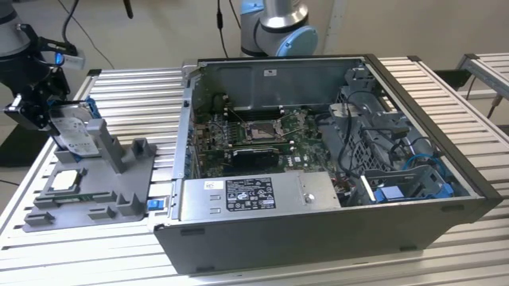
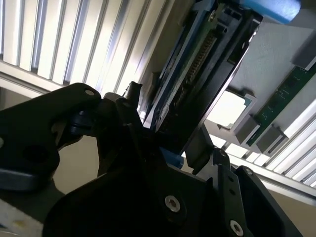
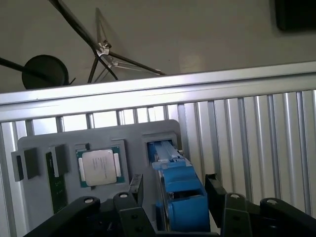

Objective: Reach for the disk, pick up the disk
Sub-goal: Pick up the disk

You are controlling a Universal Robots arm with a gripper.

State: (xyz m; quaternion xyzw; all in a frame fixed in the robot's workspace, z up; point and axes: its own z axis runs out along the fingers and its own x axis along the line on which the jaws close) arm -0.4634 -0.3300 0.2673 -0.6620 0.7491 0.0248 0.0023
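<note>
Arm (image 1: 20, 65) at ext. view's left, jaws clamped.

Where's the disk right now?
At the exterior view's left, the disk stands on edge in the grey holder, beside the open computer case, with the hand at it.

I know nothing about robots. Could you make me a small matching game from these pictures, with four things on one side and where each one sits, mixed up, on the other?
Things:
1. disk
2. square chip
3. computer case
4. gripper

Places:
A. lying flat on the grey holder
B. lid off, on the exterior view's right
C. right at the disk's blue frame
D. standing on edge in a slot of the grey holder

Pairs: 1-D, 2-A, 3-B, 4-C
</note>
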